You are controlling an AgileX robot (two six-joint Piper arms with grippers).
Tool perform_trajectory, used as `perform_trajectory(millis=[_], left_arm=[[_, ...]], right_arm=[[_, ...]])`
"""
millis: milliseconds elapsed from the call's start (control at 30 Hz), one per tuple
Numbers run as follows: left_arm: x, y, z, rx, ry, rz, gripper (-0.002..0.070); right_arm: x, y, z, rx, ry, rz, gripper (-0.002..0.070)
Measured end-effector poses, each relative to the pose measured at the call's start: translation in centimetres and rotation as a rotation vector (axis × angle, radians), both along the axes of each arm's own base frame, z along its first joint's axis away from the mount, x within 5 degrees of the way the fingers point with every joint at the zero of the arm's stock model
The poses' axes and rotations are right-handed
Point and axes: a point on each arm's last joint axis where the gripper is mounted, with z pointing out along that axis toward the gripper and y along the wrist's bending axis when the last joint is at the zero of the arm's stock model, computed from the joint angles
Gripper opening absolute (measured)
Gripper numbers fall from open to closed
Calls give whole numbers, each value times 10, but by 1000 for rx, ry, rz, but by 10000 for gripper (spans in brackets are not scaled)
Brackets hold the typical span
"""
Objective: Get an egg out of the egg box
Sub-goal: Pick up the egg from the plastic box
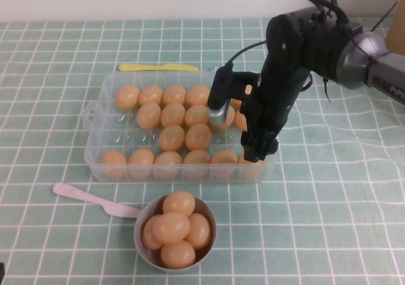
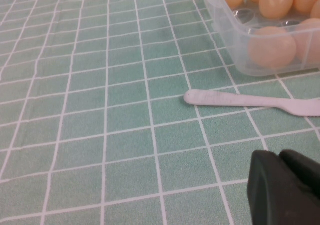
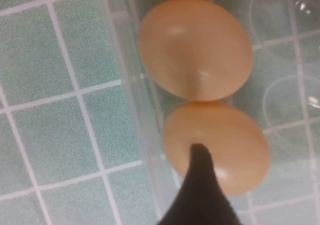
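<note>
Here the right hand hangs spread over the near-right corner egg in the egg box; an off-centre pinch could squirt it against its neighbour. The left hand sits over the counter, its spread not discernible.

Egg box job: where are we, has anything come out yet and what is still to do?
Done: five eggs sit in the grey bowl. In hand: the right pincer, open, is down at the egg box's near right corner, a fingertip over the egg; no lift yet. Left: close, raise, carry it out. The left pincer idles near the pink knife.
</note>
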Motion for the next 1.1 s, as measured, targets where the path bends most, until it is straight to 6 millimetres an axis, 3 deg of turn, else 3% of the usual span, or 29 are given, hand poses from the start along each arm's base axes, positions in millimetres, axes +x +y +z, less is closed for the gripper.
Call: perform_trajectory(millis=[633,1100], left_arm=[[0,0,0,0,0,0,-3],[0,0,0,0,0,0,-3]], right_arm=[[1,-5,-7,-34,35,36,449],[4,-2,-17,-34,37,113,508]])
